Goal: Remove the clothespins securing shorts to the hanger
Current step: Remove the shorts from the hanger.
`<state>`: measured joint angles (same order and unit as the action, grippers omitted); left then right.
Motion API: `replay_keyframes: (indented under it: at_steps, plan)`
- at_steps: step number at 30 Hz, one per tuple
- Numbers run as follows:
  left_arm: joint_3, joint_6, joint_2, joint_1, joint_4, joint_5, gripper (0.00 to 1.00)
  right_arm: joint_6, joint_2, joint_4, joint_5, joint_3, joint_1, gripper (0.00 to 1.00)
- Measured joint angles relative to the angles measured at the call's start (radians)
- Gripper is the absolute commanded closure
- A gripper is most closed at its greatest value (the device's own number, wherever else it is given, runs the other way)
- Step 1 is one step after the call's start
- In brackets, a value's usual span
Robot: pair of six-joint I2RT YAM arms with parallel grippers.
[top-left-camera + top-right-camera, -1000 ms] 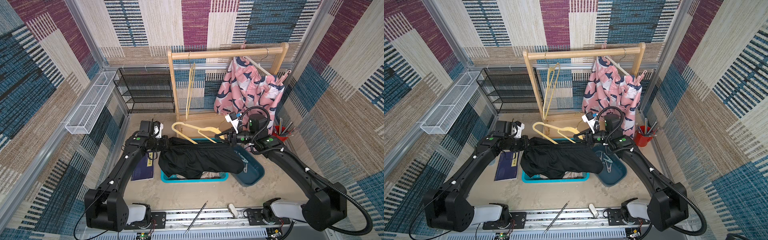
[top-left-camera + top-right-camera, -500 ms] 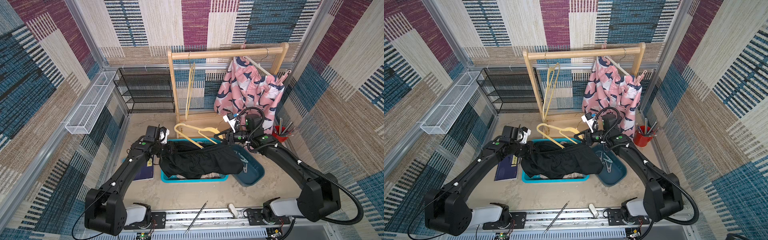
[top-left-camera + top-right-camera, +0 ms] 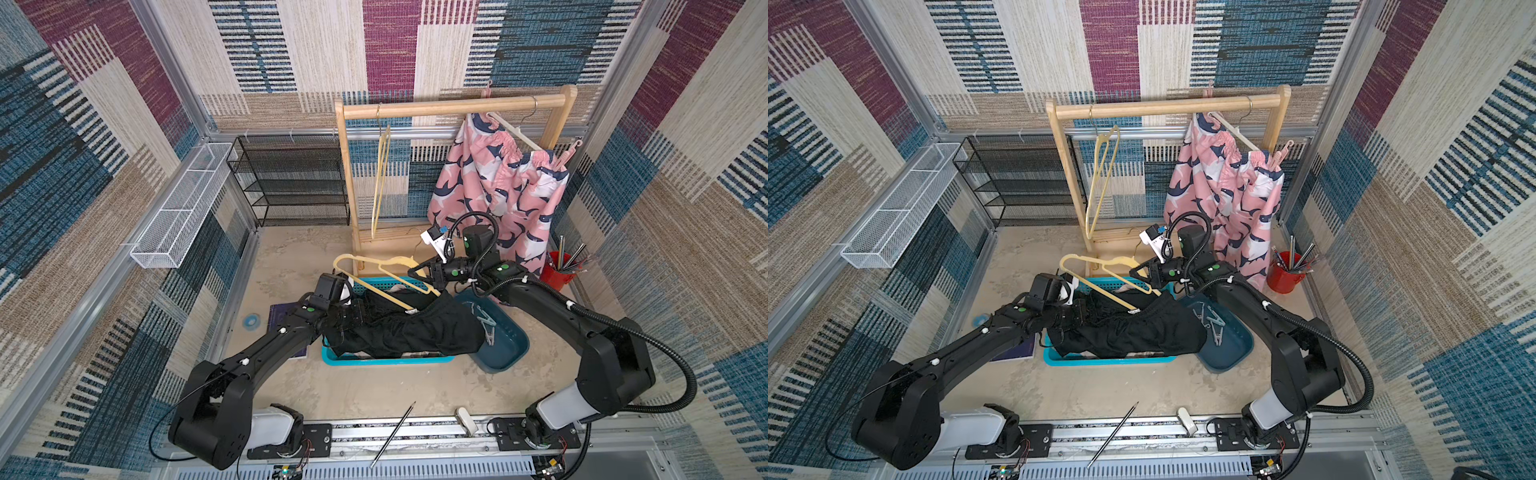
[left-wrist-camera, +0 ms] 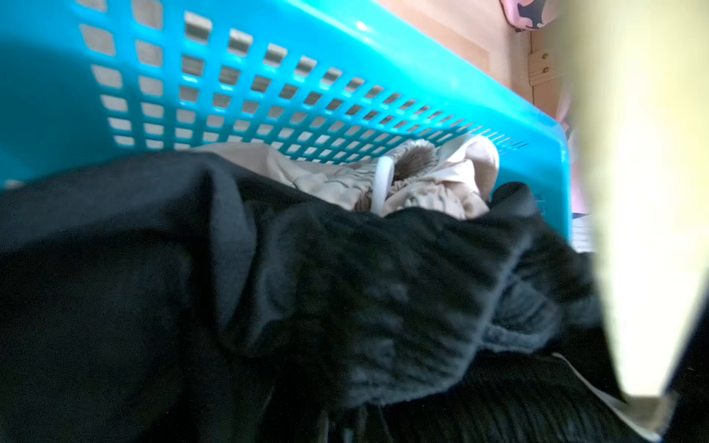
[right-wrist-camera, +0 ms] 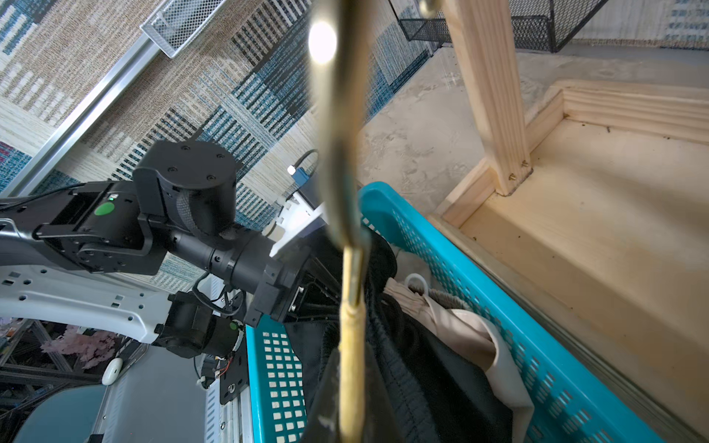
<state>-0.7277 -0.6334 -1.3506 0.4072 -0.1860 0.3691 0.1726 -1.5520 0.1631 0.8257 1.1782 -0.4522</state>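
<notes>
Black shorts (image 3: 415, 328) sag over the teal basket (image 3: 386, 360), above beige shorts (image 4: 333, 180). My left gripper (image 3: 360, 316) is shut on the black waistband, its fingers buried in cloth. My right gripper (image 3: 417, 274) is shut on the yellow hanger (image 3: 374, 286), whose lower bar ends at the waistband. In the right wrist view the hanger (image 5: 351, 345) runs down the middle. Pink printed shorts (image 3: 498, 187) hang on a white hanger (image 3: 513, 133) with a pink clothespin (image 3: 575, 145) at its end. Several loose clothespins (image 3: 486, 326) lie in the dark blue tub (image 3: 511, 357).
The wooden rack (image 3: 453, 108) stands behind the basket, a second yellow hanger (image 3: 382, 174) on its rail. A black mesh shelf (image 3: 291, 183) is at the back left, a red pen cup (image 3: 561, 274) at the right, and a purple book (image 3: 282, 320) under my left arm.
My left gripper has moved right and nearer with the waistband. My right gripper has moved left with the hanger. The black shorts have gone slack and sunk toward the basket.
</notes>
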Motion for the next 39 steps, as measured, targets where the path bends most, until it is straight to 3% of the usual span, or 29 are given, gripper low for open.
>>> replay_keyframes:
  at_steps: [10, 15, 17, 20, 27, 39]
  plan:
    - [0.085, -0.048, -0.075, 0.04, 0.198, -0.027, 1.0, 0.01, -0.043, -0.008, -0.027, 0.003, -0.017, 1.0]
    - [0.08, -0.051, -0.036, 0.043, 0.201, -0.029, 0.42, 0.01, -0.047, -0.008, -0.041, 0.003, -0.019, 1.0]
    - [0.055, -0.05, 0.002, 0.045, 0.164, -0.031, 0.28, 0.01, -0.047, -0.008, -0.043, 0.004, -0.019, 1.0]
    - [-0.005, -0.031, 0.064, 0.044, 0.078, -0.061, 0.17, 0.009, -0.047, -0.007, -0.051, 0.005, -0.019, 1.0]
    - [-0.109, 0.049, 0.181, -0.042, -0.127, -0.086, 0.02, -0.006, -0.045, 0.015, -0.058, 0.02, -0.019, 1.0]
    - [-0.271, 0.178, 0.206, -0.302, -0.319, 0.083, 0.01, -0.078, -0.026, 0.089, -0.001, 0.061, -0.014, 1.0]
